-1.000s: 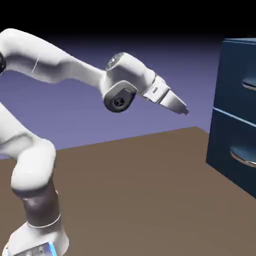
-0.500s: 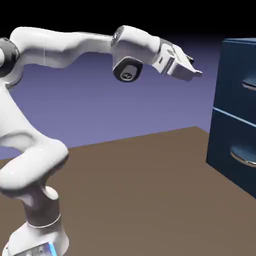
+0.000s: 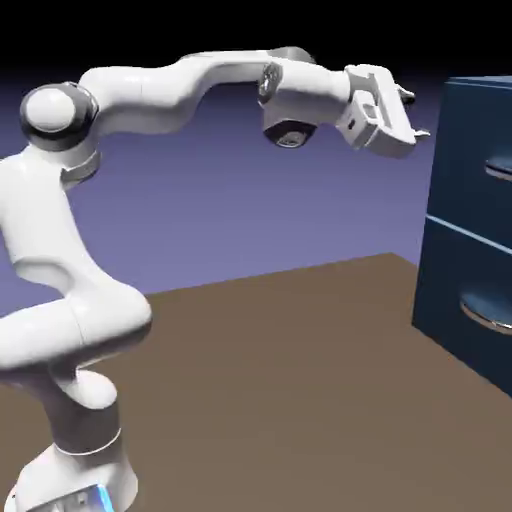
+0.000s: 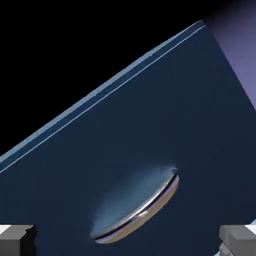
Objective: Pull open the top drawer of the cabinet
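Rising from the exterior view's lower left, a jointed white robot arm, stretched at the top toward the exterior view's right. Fitted at its end, two small grey fingers, spread wide, with nothing held between them. Pointed toward the cabinet front and short of it, near but not touching.

At the exterior view's right edge, partly cut off by the frame, a tall boxy dark navy blue cabinet. In its upper half, the flat-fronted dark blue top drawer, shut, with its face flush above the seam. Mounted on that face, a curved silver-grey bar handle. Directly below, a matching dark blue lower drawer, also shut, with a curved silver-grey lower handle of its own. Between the two drawers, a thin pale blue seam.

In the hand view, the top drawer's face filling most of the frame, tilted, with its upper edge slanting up to the right. Low in that view, the upper handle, lying aslant in the space between the fingers but beyond their tips, ungripped. Beneath the arm in the exterior view, a flat brown worktop; behind, a plain blue-violet backdrop, fading to black at the top.
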Robot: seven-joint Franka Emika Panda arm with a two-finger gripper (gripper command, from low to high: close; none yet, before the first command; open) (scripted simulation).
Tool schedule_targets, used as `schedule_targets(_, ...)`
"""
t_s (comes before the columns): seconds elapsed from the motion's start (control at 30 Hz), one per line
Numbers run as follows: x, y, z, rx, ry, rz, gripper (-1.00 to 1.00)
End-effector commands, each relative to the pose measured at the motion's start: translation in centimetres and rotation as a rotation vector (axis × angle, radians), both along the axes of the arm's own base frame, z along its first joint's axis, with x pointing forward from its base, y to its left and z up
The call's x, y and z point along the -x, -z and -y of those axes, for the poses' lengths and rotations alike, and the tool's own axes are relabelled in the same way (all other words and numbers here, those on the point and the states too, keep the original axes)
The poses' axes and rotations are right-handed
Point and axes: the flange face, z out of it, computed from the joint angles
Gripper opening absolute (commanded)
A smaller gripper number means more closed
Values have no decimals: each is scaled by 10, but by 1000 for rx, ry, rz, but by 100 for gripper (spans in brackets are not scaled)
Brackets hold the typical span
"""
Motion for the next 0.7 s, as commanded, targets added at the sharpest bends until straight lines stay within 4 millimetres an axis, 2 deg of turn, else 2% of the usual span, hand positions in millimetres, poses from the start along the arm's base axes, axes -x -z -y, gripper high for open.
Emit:
schedule_targets(0.0, -7, 4, -1, -24, -2, 8, 0)
schedule_targets(0.33, -79, 57, -3, -310, -23, 84, 0)
schedule_targets(0.67, -144, 116, 12, -675, -23, 174, 0)
